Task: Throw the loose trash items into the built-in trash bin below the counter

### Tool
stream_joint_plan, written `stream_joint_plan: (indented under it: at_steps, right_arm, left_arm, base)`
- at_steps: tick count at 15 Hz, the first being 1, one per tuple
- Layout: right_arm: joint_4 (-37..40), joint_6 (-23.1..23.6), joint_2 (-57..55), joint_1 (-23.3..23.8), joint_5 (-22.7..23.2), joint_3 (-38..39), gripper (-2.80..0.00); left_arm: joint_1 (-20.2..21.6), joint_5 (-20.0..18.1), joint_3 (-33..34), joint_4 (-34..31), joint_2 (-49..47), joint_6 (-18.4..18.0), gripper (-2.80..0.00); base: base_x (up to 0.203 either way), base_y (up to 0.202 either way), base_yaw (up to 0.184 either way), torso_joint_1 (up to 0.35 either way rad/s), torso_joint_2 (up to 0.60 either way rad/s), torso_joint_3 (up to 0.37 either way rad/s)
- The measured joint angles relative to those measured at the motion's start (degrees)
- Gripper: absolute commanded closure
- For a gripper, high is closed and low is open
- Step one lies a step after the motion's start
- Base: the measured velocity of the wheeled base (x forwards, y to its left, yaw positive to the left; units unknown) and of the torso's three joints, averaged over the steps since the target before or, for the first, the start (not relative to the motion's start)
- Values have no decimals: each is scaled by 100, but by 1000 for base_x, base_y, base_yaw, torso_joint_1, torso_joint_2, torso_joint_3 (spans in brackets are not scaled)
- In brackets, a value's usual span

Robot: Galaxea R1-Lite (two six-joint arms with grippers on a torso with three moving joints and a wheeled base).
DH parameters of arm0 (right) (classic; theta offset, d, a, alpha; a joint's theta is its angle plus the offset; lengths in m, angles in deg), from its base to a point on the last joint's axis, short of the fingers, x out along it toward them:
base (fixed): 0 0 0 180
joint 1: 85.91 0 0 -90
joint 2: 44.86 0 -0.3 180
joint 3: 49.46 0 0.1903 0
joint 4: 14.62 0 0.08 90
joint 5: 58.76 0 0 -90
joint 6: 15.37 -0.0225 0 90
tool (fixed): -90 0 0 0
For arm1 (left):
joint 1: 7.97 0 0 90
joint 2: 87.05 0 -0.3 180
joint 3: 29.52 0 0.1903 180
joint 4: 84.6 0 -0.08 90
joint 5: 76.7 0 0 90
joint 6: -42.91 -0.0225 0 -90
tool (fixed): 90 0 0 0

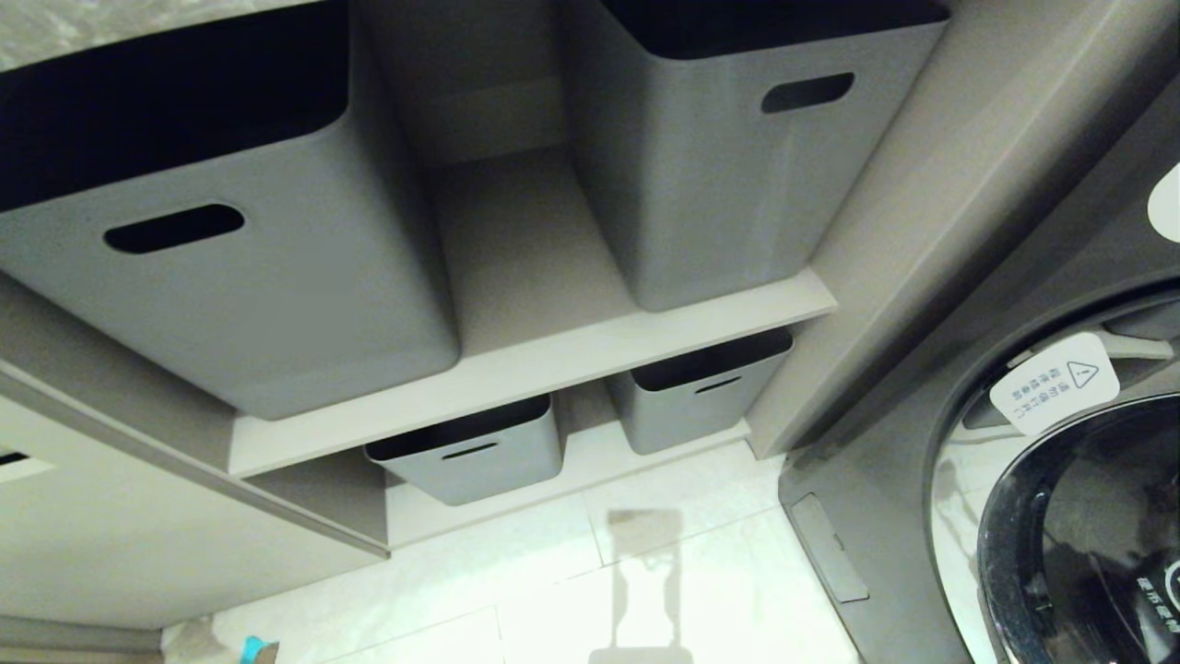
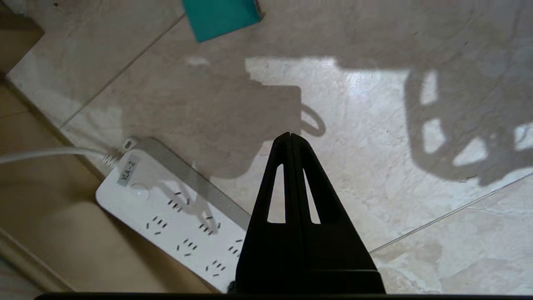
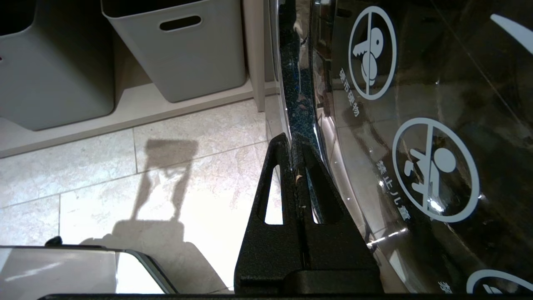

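Note:
A teal piece of loose trash lies on the pale floor tiles, and shows again at the bottom left edge of the head view. My left gripper hangs over the floor short of it, shut and empty, pointing towards the tiles. My right gripper is parked beside the washing machine door, shut with nothing in it. A strip of the marble-patterned counter shows at the top left of the head view. I cannot make out the built-in trash bin in any view. Neither arm is in the head view.
A white power strip with its cable lies on the floor beside my left gripper. Grey storage boxes stand on two shelves. A beige cabinet panel is at the left, and the washing machine at the right.

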Motion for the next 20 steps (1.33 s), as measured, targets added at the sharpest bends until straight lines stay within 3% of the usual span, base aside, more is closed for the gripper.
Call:
stream_joint_plan:
  at_steps: [7,10,14,19,20]
  right_arm:
    - [-1,2,0,0,1,0,0]
    - [-1,2,0,0,1,0,0]
    - [-1,1,0,0,2,0,0]
    - [-1,0,0,0,1,0,0]
    - [-1,1,0,0,1,0,0]
  left_arm:
    - [-311,-207,-39,51,-88,177,0]
    - [-526,-261,-185,61,-102,570,0]
    - [-688,-269,-380,41,-108,644,0]
    - [-998,-272,-752,61,-120,1055,0]
    - [-1073,-272,-812,59,-124,1140,-280]
  base:
    - [0,0,0,0,0,0]
    - [0,0,0,0,0,0]
    - [0,0,0,0,0,0]
    - [0,0,0,0,0,0]
    - [0,0,0,0,0,0]
